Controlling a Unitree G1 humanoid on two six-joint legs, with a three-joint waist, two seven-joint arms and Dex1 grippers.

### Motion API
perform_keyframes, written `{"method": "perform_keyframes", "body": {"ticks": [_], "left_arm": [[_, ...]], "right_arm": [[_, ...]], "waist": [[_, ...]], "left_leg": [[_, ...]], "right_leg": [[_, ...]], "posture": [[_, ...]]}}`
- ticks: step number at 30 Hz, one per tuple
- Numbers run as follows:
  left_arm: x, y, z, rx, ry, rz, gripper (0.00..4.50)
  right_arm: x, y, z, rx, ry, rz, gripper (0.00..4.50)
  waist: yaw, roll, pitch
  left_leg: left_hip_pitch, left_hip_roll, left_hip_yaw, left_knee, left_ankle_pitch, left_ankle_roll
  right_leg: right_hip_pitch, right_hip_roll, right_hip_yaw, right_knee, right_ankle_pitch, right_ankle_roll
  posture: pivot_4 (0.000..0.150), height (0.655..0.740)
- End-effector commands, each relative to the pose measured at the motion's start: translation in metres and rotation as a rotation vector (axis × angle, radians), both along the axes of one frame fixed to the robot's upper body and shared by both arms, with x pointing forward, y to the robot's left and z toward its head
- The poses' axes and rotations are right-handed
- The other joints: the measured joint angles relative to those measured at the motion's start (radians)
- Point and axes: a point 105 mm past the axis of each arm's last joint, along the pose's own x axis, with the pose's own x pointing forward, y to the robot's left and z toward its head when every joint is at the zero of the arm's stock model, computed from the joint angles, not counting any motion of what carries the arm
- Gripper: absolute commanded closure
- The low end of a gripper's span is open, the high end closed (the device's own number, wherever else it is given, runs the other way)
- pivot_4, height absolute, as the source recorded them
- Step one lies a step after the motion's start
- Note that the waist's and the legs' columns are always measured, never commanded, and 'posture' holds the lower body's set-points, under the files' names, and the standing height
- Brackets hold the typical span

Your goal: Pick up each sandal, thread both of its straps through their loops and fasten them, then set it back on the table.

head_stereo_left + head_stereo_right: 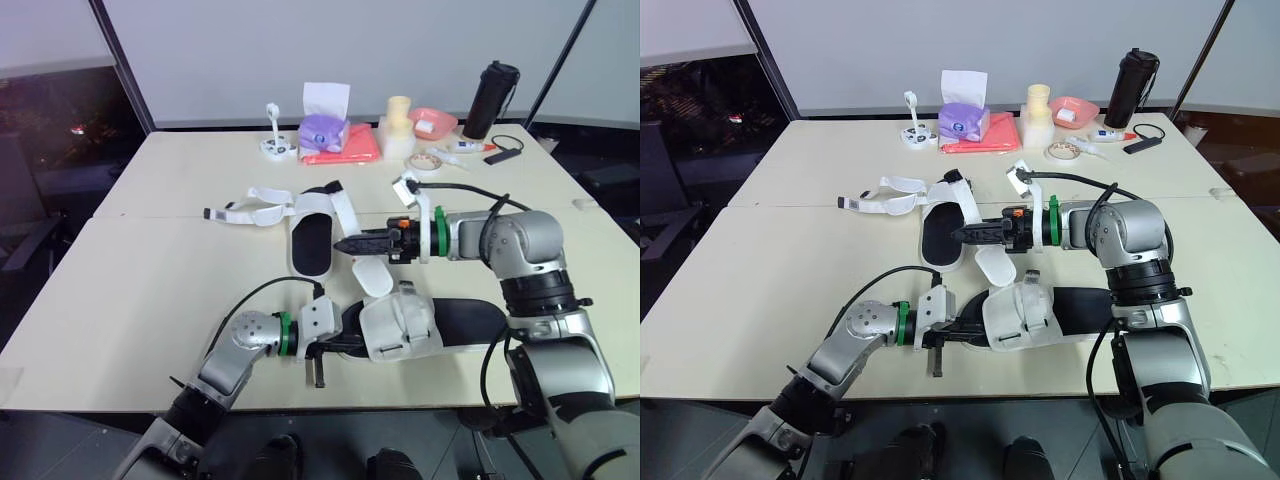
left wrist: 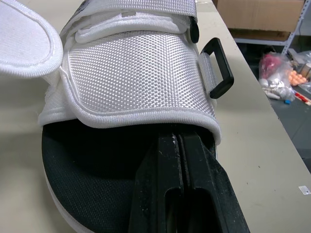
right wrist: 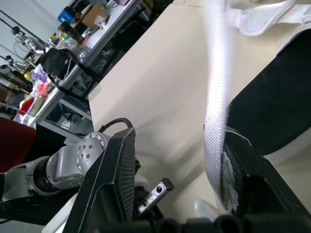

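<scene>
Left hand [image 2: 174, 140] closed, tucked under upper [image 2: 136, 73] of near sandal [image 1: 400, 325]. Right hand [image 1: 342, 244] open, strap [image 3: 216, 97] merely resting against it; may slip free.

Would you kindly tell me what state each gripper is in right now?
Left gripper: shut, tips under the white upper of the near sandal.
Right gripper: open, a white strap against one finger.

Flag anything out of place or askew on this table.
The far sandal lies unfastened, its long white strap splayed sideways across the table. The near sandal has one strap flap sticking out loose. Nothing looks spilled.
</scene>
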Motion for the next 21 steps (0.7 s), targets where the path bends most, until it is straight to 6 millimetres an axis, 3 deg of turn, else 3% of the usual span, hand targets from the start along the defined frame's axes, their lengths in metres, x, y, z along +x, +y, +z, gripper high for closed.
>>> {"method": "perform_keyframes", "body": {"ticks": [1,3,8,13,16,21], "left_arm": [[-0.001,0.003,-0.021,0.072,0.043,0.022,4.5],[-0.001,0.002,-0.021,0.072,0.043,0.021,4.5],[-0.001,0.001,-0.021,0.071,0.042,0.018,4.5],[-0.001,0.001,-0.021,0.07,0.047,0.016,4.5],[-0.001,0.001,-0.022,0.067,0.061,0.022,4.5],[0.0,0.003,-0.022,0.06,0.076,0.034,4.5]], "right_arm": [[-0.007,0.006,0.027,0.053,-0.089,0.036,2.11],[-0.008,0.006,0.031,0.063,-0.098,0.038,2.11],[-0.014,0.007,0.041,0.084,-0.13,0.041,4.46],[-0.03,0.004,0.05,0.089,-0.172,0.056,4.46],[-0.057,0.0,0.048,0.039,-0.225,0.097,4.46],[-0.101,-0.011,0.027,-0.034,-0.286,0.149,4.46]], "waist": [[0.0,0.0,0.0],[-0.001,0.0,0.0],[0.0,0.0,0.0],[0.002,0.0,0.0],[0.004,0.0,0.0],[0.004,0.0,0.0]], "left_leg": [[0.0,0.0,0.0,0.0,0.0,0.0],[0.0,0.0,0.0,0.0,0.0,0.0],[0.0,0.0,0.0,0.0,0.0,0.0],[0.0,0.0,0.0,0.0,0.0,0.0],[-0.001,0.0,-0.001,0.0,0.0,0.0],[-0.005,0.0,0.0,0.001,0.0,0.0]], "right_leg": [[0.0,0.0,0.0,0.0,0.0,0.0],[0.0,0.0,0.0,0.0,0.0,0.0],[-0.001,0.0,0.0,0.0,0.0,0.0],[-0.001,0.0,0.0,0.0,0.0,0.0],[-0.001,0.0,0.0,0.0,0.0,0.0],[-0.004,-0.001,0.0,0.0,0.001,0.002]], "posture": [[0.15,0.74],[0.15,0.74],[0.15,0.74],[0.15,0.74],[0.15,0.74],[0.15,0.74]]}}
